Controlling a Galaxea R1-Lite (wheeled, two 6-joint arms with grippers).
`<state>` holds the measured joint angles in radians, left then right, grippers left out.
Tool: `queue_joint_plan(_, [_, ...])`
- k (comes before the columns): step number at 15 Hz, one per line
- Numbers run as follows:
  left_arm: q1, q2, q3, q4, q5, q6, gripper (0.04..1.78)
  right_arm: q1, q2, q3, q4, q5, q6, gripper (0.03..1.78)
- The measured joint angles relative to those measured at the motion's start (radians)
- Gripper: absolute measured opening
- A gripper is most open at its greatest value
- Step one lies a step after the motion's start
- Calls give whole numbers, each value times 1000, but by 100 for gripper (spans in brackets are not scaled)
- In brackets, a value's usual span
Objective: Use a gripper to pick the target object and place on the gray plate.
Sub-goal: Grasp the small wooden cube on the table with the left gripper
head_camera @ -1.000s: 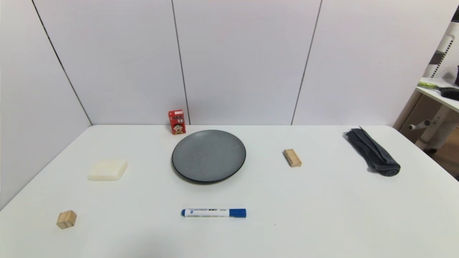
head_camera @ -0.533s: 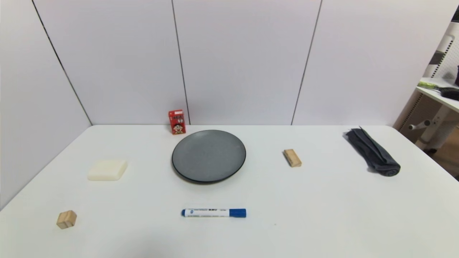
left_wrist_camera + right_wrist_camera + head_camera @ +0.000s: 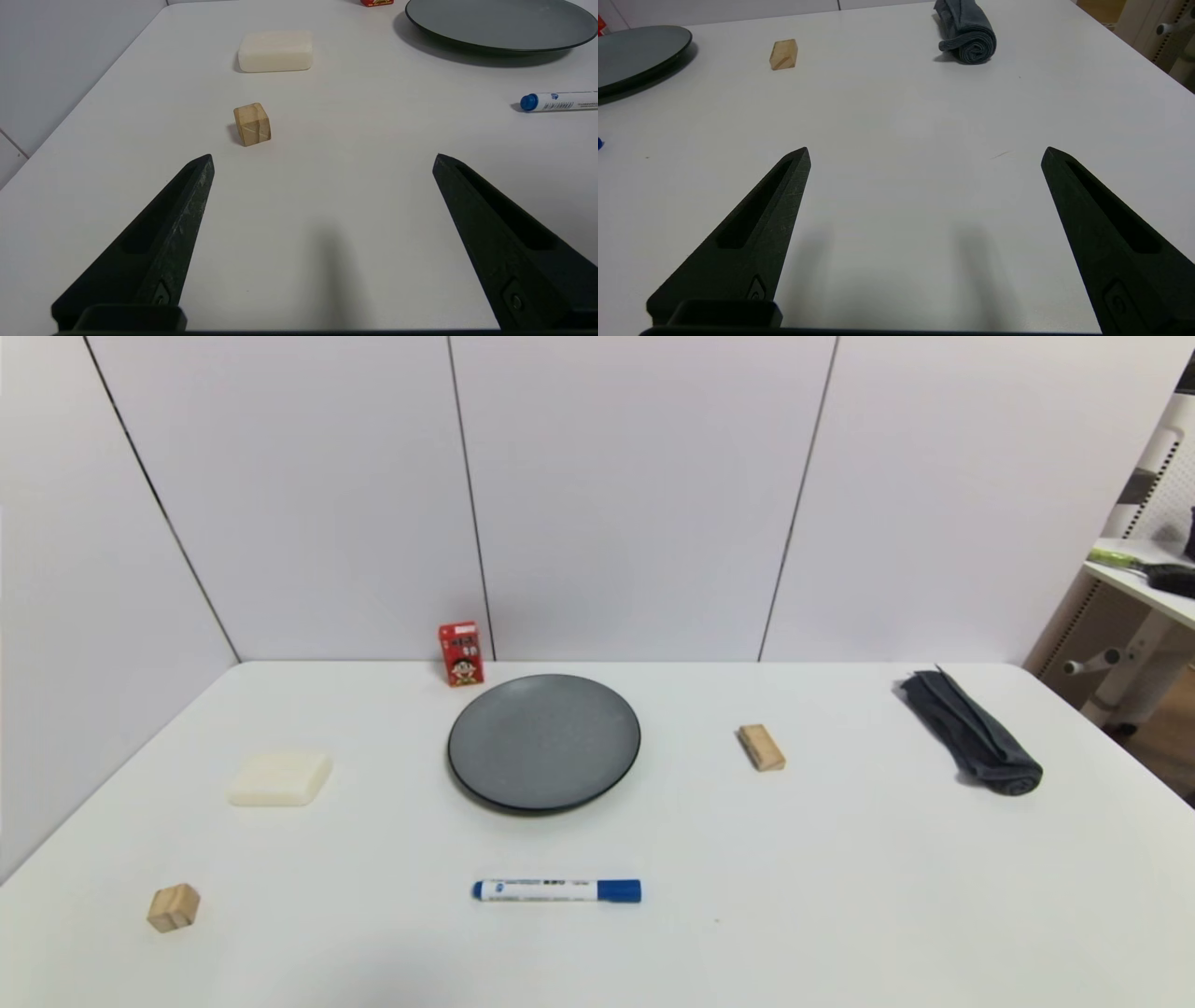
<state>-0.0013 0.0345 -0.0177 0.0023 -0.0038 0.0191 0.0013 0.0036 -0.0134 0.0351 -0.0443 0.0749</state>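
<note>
Nothing changed over last second: head view identical, neither arm in it. Wooden cube (image 3: 173, 907) sits untouched near table's front left corner, well apart from gray plate (image 3: 543, 742). Left gripper (image 3: 322, 161) spread wide, empty, cube (image 3: 252, 124) ahead of it. Right gripper (image 3: 924, 156) likewise wide, idle. Judgement: pick not yet begun.

White table (image 3: 840, 915) with rounded far corners, pushed against a wall of pale grey panels (image 3: 635, 495) split by thin dark seams. Far right: a second white desk (image 3: 1144, 581) on a white leg, perforated board (image 3: 1169, 485) behind it, strip of wood-tone floor (image 3: 1167, 747) below. Even, diffuse light, soft shadows.
</note>
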Motion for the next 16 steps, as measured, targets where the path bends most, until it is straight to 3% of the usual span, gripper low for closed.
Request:
queue_joint_plan(3, [0,140,-124,6,0,20,169,0,0,0,0,0,0,171])
queue_joint_plan(5, [0,262,-295,39,9,32,169,0,0,0,-1,0,0,171])
queue_joint_plan(11, [64,652,-794,295,75,43,169,0,0,0,0,0,0,171])
queue_joint_plan(13, [97,765,-893,427,80,37,169,0,0,0,0,0,0,171])
queue_joint_plan(16, [163,885,-934,551,81,32,169,0,0,0,0,0,0,171])
